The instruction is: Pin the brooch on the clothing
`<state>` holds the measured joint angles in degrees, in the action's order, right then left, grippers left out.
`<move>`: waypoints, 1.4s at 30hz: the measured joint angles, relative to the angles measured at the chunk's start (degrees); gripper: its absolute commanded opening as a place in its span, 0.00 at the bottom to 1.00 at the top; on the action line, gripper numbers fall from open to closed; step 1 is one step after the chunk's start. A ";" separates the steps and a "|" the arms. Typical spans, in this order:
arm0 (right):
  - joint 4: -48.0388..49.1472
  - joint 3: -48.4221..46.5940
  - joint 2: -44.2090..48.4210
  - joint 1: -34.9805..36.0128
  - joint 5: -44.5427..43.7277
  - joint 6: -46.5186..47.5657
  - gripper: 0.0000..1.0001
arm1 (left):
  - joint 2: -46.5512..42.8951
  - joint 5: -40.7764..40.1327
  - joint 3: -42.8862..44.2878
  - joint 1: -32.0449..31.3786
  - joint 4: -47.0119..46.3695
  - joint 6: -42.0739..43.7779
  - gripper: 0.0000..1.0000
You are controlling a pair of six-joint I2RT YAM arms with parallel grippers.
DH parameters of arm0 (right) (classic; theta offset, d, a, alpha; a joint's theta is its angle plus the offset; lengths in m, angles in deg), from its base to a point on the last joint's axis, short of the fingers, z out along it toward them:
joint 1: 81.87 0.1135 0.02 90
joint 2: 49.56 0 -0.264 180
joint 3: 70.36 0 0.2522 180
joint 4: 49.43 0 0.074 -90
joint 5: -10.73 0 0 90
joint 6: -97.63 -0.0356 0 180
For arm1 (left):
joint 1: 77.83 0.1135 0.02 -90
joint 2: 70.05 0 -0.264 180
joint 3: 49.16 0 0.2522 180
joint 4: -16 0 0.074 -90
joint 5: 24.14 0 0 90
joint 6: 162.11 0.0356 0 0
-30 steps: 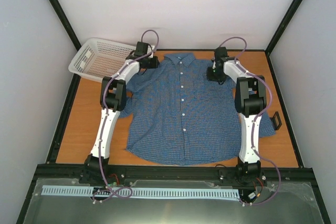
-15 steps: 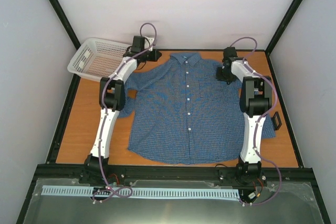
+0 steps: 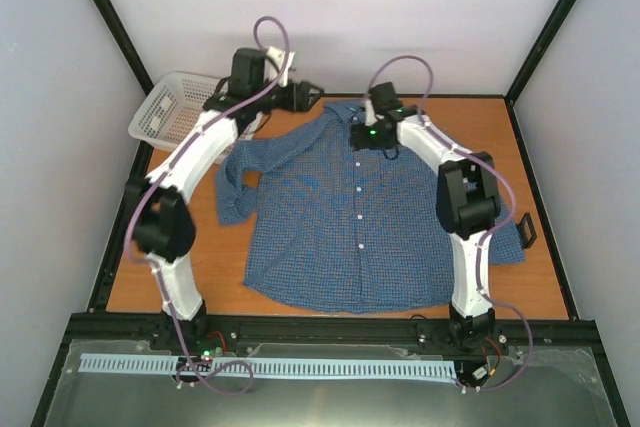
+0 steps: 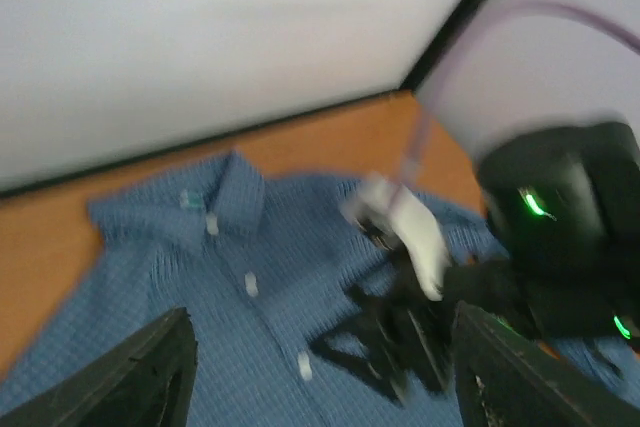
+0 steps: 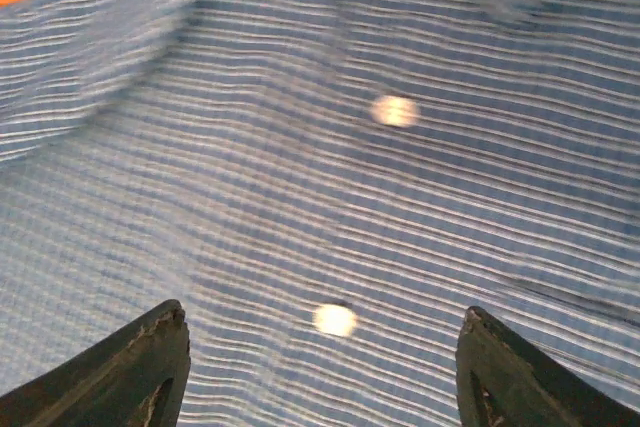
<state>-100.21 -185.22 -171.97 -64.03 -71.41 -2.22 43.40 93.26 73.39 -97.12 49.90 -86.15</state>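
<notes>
Shirt [image 3: 350, 227] lies on the counter [image 3: 244, 281]. Left gripper [image 4: 320, 367] hangs spread near the collar [image 4: 228, 190]. Right gripper [image 5: 320, 357] hangs spread over the buttons [image 5: 335, 319].

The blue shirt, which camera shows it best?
Top external: nearly the whole shirt shows, spread out. Left wrist shows only its collar and upper buttons, blurred; right wrist only a close patch with two buttons.

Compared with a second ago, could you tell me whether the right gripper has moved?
Yes: the right gripper has shifted left, away from the table's right edge, to the shirt's button row.
</notes>
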 measured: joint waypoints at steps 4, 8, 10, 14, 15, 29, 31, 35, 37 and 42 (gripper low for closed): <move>0.13 -6.21 -4.02 5.97 3.26 -0.24 0.81 | -19.65 -2.45 -24.52 0.24 0.13 -0.17 0.79; -0.59 -12.41 -9.42 8.39 3.93 -0.37 0.85 | -34.84 -8.33 -45.40 1.05 2.80 -3.28 0.84; -1.07 -14.88 -11.91 9.05 3.98 -0.48 0.89 | -39.30 -12.85 -53.16 1.64 4.96 -6.93 0.86; -2.60 -20.70 -16.76 9.68 3.39 -0.48 0.89 | -41.35 -19.74 -61.94 3.87 8.92 -15.19 0.79; -3.23 -22.71 -18.21 9.73 3.06 -0.46 0.89 | -40.87 -20.94 -62.88 4.76 9.42 -16.74 0.78; -7.15 -33.00 -24.70 9.79 -3.89 3.72 0.85 | -21.55 -32.83 -60.87 7.19 8.46 -21.14 0.24; -7.30 -33.42 -25.29 9.77 -5.14 3.87 0.84 | -20.22 -33.22 -59.69 7.32 8.09 -21.07 0.03; -7.45 -33.48 -25.90 9.68 -6.34 4.07 0.84 | -20.70 -34.16 -59.49 7.41 10.05 -21.07 0.01; -7.82 -33.48 -26.05 9.55 -6.99 4.13 0.84 | -22.71 -34.99 -59.30 7.41 13.49 -21.11 0.01; -7.87 -33.48 -26.05 8.96 -7.28 4.26 0.84 | -33.22 -35.30 -52.00 7.41 24.63 -21.46 0.01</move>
<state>-108.08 -218.71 -198.03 -55.07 -78.69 2.04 10.17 57.96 21.39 -89.71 74.53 -107.62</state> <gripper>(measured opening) 0.842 0.040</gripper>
